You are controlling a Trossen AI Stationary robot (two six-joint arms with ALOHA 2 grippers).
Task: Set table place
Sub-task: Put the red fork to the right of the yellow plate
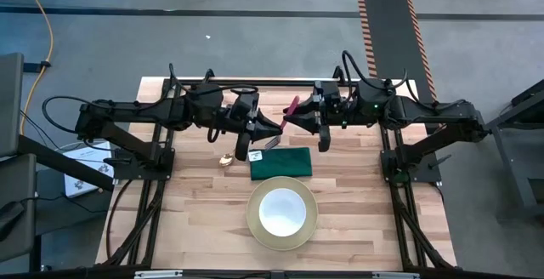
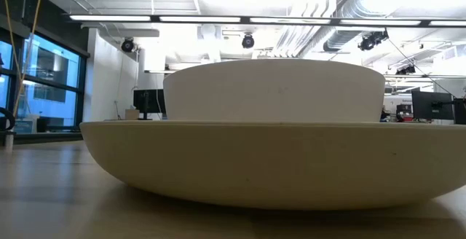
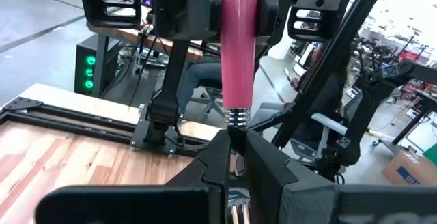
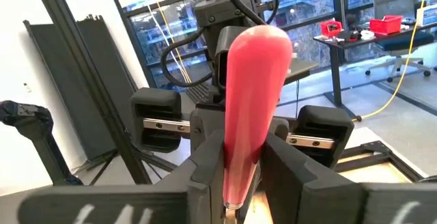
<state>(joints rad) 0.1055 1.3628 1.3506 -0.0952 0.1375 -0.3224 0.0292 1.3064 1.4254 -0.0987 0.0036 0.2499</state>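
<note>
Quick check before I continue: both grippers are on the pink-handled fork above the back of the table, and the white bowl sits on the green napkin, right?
Not quite. The white bowl sits in the yellow plate, nearer the front than the green napkin, as the high view shows. The rest holds: the left gripper and right gripper meet on the pink-handled fork.

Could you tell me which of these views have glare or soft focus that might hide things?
Low view: the plate and bowl fill the frame, slightly soft, and the ceiling lights behind are blown out. Left wrist view: the fork's pink handle is sharp, the room behind blurred. Right wrist view: the handle looms large with a sheen; the windows are bright. High view: evenly lit, no glare on the table.
</note>
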